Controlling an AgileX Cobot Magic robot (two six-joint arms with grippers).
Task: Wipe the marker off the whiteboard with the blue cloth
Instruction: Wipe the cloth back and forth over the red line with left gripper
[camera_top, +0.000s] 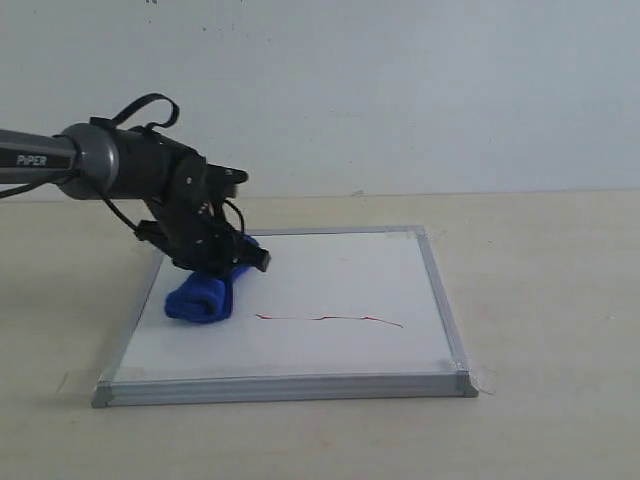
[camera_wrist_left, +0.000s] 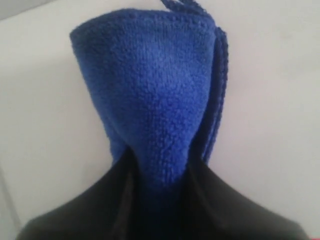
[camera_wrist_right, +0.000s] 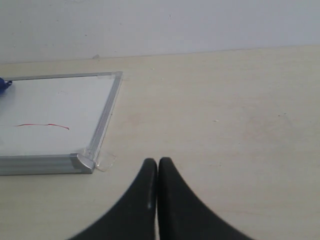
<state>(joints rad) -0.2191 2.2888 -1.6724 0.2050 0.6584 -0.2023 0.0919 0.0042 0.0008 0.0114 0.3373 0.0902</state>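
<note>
My left fingers (camera_wrist_left: 235, 212) clench the cloth (camera_top: 200, 298); the red line (camera_top: 330, 319) starts at three o'clock, running nine-to-three. My right fingers (camera_wrist_right: 172, 200) are pressed together, empty.

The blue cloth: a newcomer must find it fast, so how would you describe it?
Look at the silver-framed whiteboard lying flat on the pale table. At its left part, the black left hand grips a fuzzy rolled bundle, the blue cloth. It is the only bright blue thing, just left of the thin red marker line.
</note>
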